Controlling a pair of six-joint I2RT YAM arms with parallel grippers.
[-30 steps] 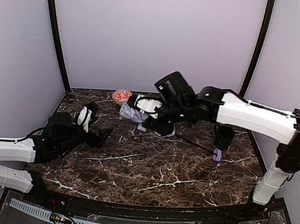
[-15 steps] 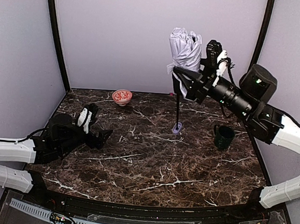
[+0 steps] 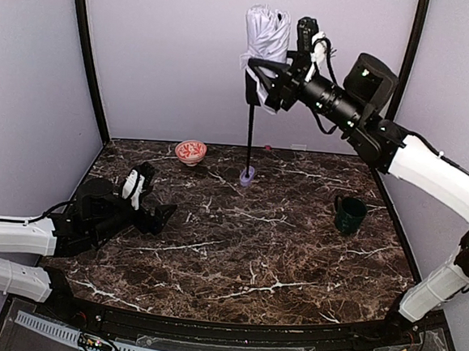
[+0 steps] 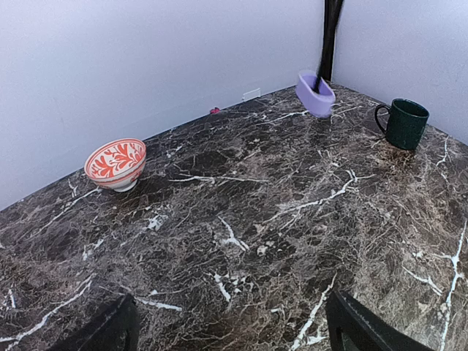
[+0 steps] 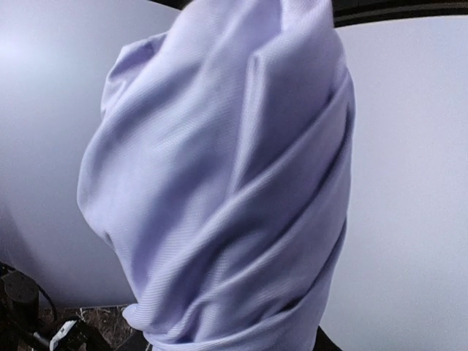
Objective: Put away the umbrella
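Observation:
The umbrella (image 3: 267,33) hangs upright in the air at the back, its folded lavender-silver fabric up top. Its thin black shaft (image 3: 249,136) runs down to the lavender handle (image 3: 248,175), which hangs just over the table. My right gripper (image 3: 268,76) is shut on the umbrella at the lower part of the fabric bundle. The right wrist view is filled by the fabric (image 5: 227,183), which hides the fingers. The left wrist view shows the handle (image 4: 315,93) at the far side. My left gripper (image 3: 152,206) is open and empty, low over the table's left side.
A red patterned bowl (image 3: 190,151) stands at the back left, also in the left wrist view (image 4: 115,162). A dark green mug (image 3: 349,215) stands at the right, also in the left wrist view (image 4: 404,123). Lavender walls close in the dark marble table (image 3: 252,258).
My right arm lifted the umbrella off the table, stood it upright, then carried it higher and to the left. The left arm has not moved.

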